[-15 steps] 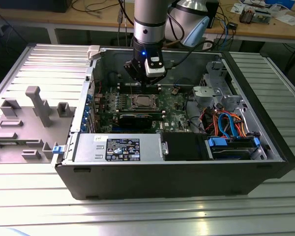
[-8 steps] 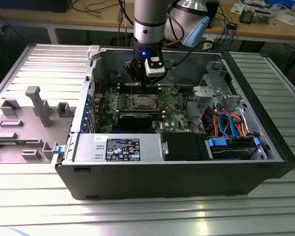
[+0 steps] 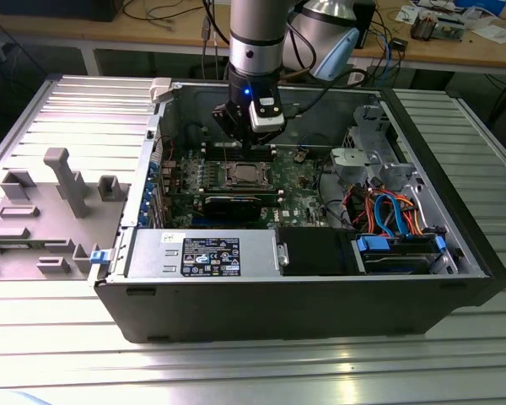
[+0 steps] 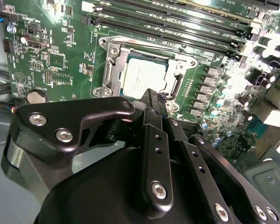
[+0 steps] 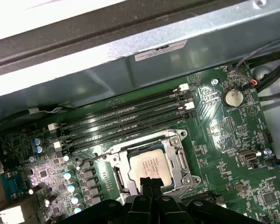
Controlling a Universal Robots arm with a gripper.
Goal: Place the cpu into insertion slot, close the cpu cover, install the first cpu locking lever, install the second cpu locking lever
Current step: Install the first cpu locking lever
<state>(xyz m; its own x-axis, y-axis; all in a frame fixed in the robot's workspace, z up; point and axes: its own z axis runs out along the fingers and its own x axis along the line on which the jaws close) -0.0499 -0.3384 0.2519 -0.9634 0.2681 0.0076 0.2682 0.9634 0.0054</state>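
One cpu point(image 4: 142, 77) is what matters, and it lies flat in the insertion slot point(image 4: 105, 43), pale metal top facing up. The cpu cover point(image 4: 113, 65) is down around it, its silvery frame bordering the chip on all sides, with the chip showing through the window. A thin wire lever point(image 5: 130, 144) runs along the side of the socket nearest the long black memory slots point(image 5: 126, 116); I cannot tell whether it is latched.

My claw point(image 4: 154, 95) is narrow, the black fingers drawn together with no gap that I can see and nothing between them. In both wrist views its tip overlaps the edge of the cover on the side away from the memory slots (whether it touches the metal or hangs just above, I cannot tell). In the exterior view the claw point(image 3: 246, 145) hangs inside the open computer case point(image 3: 304, 295), close over the socket, my arm coming straight down.

Round the socket spreads the green board point(image 5: 224, 140), with a round silver coin battery point(image 5: 233, 97) well apart from the cpu and a row of small capacitors point(image 5: 70, 186) on the other side. Blue and orange cables point(image 3: 388, 211) fill the case toward the exterior view's right. The case lies on a ribbed metal desk point(image 3: 236, 371), and a grey fixture point(image 3: 59, 186) stands on the desk at the exterior view's left.
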